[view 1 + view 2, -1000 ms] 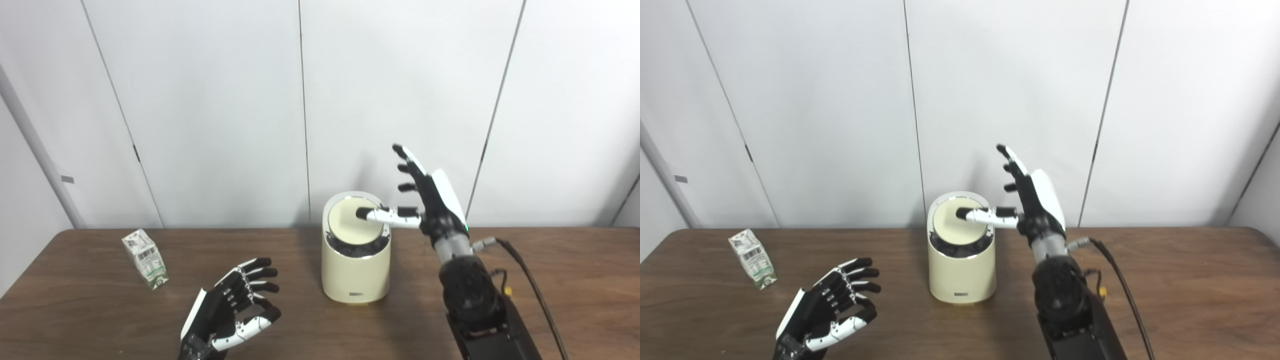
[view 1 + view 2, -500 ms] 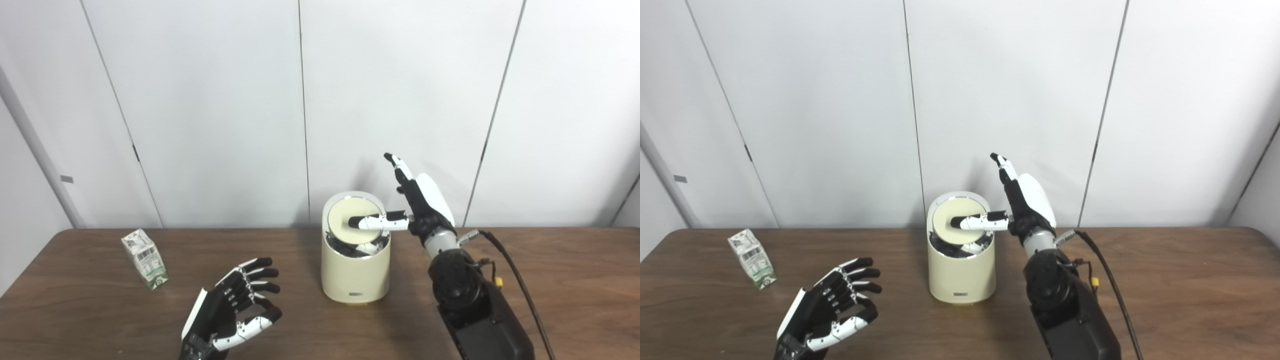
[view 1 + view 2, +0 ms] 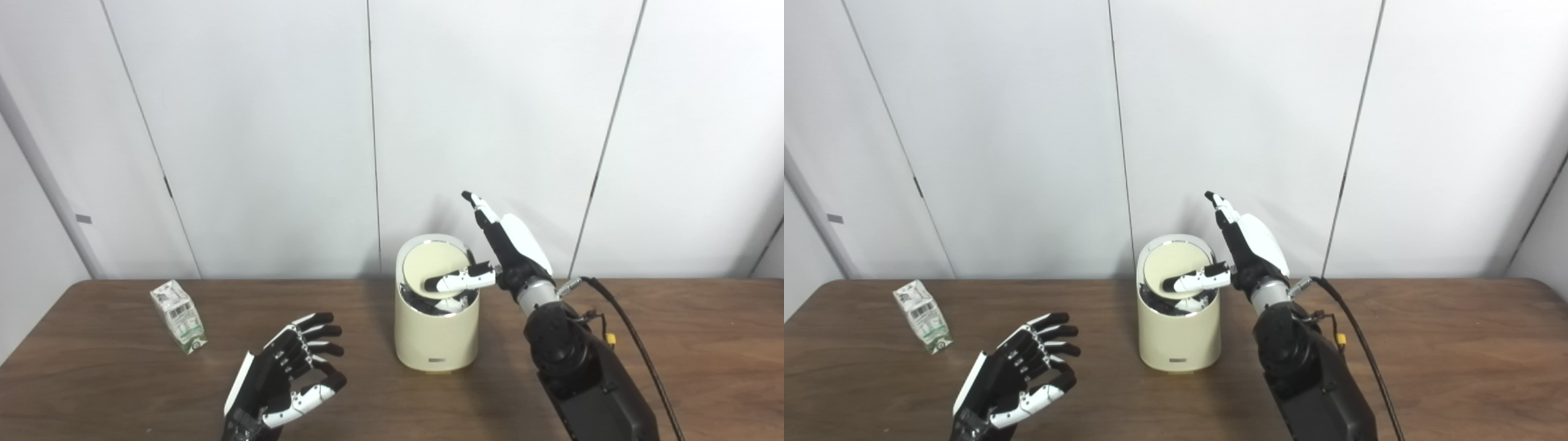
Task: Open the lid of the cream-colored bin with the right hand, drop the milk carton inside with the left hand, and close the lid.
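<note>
The cream-colored bin (image 3: 436, 331) stands at the middle of the wooden table (image 3: 704, 343). Its round lid (image 3: 432, 267) is tilted, front edge sunk, so a dark gap shows in front. My right hand (image 3: 505, 254) is open beside the bin's right rim, fingers pointing up, its thumb (image 3: 456, 281) pressing down on the lid. The milk carton (image 3: 178, 316) stands tilted at the far left of the table. My left hand (image 3: 286, 380) hovers partly closed, palm sideways, near the front edge, well right of the carton and holding nothing.
A black cable (image 3: 637, 349) runs along the right arm over the table's right side. White wall panels (image 3: 490, 122) rise close behind the bin. The table's left edge (image 3: 37, 343) lies near the carton.
My right hand has come down and leftward, its thumb pushing the lid so it tips deeper into the bin. The left hand and the carton stay where they were.
</note>
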### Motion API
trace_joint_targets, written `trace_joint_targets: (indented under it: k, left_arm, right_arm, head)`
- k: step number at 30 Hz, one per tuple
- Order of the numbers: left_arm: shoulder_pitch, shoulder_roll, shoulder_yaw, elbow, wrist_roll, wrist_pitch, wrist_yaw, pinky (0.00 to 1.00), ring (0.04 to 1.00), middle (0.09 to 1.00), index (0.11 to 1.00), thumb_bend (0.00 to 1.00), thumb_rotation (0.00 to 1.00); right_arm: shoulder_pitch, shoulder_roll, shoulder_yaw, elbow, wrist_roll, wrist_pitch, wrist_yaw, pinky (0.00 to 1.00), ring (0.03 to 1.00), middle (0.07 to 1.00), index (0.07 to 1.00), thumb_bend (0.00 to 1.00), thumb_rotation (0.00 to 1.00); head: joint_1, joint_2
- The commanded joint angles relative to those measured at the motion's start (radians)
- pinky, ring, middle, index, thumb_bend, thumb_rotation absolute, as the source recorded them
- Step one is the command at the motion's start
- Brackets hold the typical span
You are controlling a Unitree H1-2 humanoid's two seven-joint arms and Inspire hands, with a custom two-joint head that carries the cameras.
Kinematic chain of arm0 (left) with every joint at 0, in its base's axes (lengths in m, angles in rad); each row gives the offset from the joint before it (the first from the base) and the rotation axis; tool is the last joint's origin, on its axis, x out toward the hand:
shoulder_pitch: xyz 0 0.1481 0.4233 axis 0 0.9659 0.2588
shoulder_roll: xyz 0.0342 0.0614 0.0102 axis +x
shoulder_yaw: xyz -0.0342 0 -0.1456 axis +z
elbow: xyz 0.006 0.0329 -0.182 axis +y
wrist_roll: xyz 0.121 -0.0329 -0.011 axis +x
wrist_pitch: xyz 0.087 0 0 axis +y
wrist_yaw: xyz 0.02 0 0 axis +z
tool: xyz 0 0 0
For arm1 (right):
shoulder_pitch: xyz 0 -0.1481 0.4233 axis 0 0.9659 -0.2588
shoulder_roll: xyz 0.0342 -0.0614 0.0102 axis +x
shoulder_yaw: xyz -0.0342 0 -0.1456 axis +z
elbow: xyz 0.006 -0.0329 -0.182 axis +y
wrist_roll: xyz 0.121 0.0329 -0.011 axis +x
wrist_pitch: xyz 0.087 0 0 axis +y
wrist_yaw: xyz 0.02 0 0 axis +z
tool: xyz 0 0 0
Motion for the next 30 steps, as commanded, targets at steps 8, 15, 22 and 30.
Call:
trace_joint_targets:
  k: [8, 15, 22, 30]
  left_arm:
    - [-0.028, 0.001, -0.001, -0.034, 0.015, -0.042, 0.013, 0.48, 0.626, 0.715, 0.786, 0.68, 0.13]
    - [-0.023, 0.006, -0.002, -0.044, 0.015, -0.035, 0.013, 0.48, 0.631, 0.721, 0.788, 0.68, 0.14]
    - [-0.021, 0.008, -0.004, -0.047, 0.014, -0.032, 0.011, 0.48, 0.630, 0.718, 0.784, 0.68, 0.14]
    - [-0.017, 0.006, -0.004, -0.057, 0.008, -0.021, 0.014, 0.48, 0.634, 0.720, 0.783, 0.67, 0.11]
  right_arm:
    - [-0.043, -0.027, 0.020, -0.021, -0.029, 0.010, 0.014, 0.88, 0.976, 1.000, 0.978, 0.95, 0.29]
    - [-0.043, -0.024, 0.032, -0.018, -0.065, 0.080, 0.017, 0.74, 0.939, 1.000, 0.957, 0.87, 0.21]
    - [-0.038, -0.007, 0.043, -0.033, -0.164, 0.152, 0.102, 0.75, 0.910, 0.987, 0.930, 0.76, 0.07]
    - [-0.004, 0.004, 0.002, -0.101, -0.116, 0.105, 0.082, 0.69, 0.885, 0.957, 0.915, 0.74, 0.17]
  head:
    - [0.002, 0.004]
    - [0.000, 0.011]
    - [0.003, 0.016]
    - [0.005, 0.020]
